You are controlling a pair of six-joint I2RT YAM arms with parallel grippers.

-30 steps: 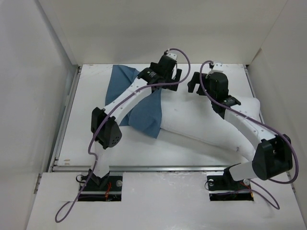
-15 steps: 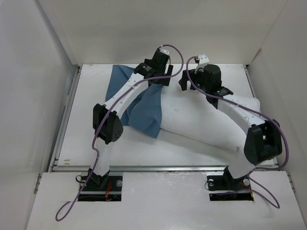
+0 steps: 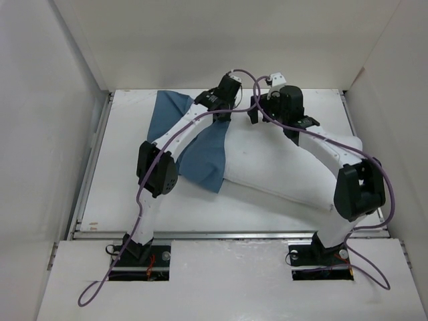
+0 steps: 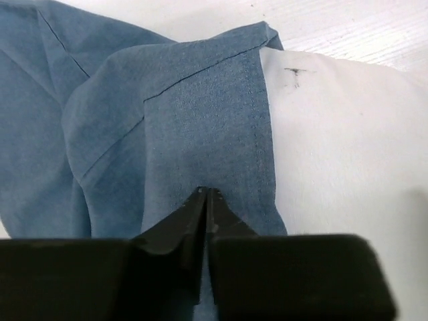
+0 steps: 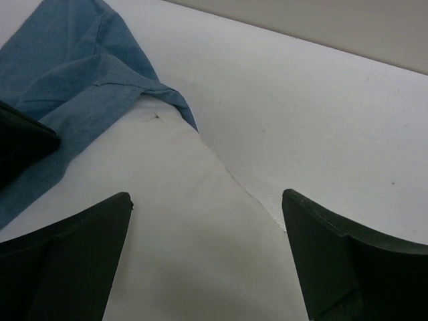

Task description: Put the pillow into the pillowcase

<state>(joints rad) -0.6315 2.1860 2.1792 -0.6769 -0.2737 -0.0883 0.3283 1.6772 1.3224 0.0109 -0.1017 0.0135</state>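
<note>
Left gripper [image 4: 206, 195] has its two fingers pressed together with almost no gap, and the tips sit on the blue pillowcase [image 4: 134, 134] just beside its stitched edge; I judge that it pinches the cloth there, at the far side of the table [image 5: 321, 100]. Right gripper [image 5: 207, 200] is spread wide and holds nothing; it hangs over the far corner of the pillow [image 5: 167, 254], with one finger on each side of that corner and not touching it as far as I can tell.

The white pillow lies flat across the middle and right of the table; only its left end is covered. The open edge of the pillowcase runs across the pillow near that end (a small dark mark on the white fabric shows just outside the edge); the rest of the case lies limp and wrinkled to the left, and I cannot tell whether the pillow fills any part of it further in.

So the task is begun but far from done, in my judgement: the mouth of the case is around one end; most of the pillow is bare; the case must be drawn along the whole length, and the near and far sides both need pulling.
</note>
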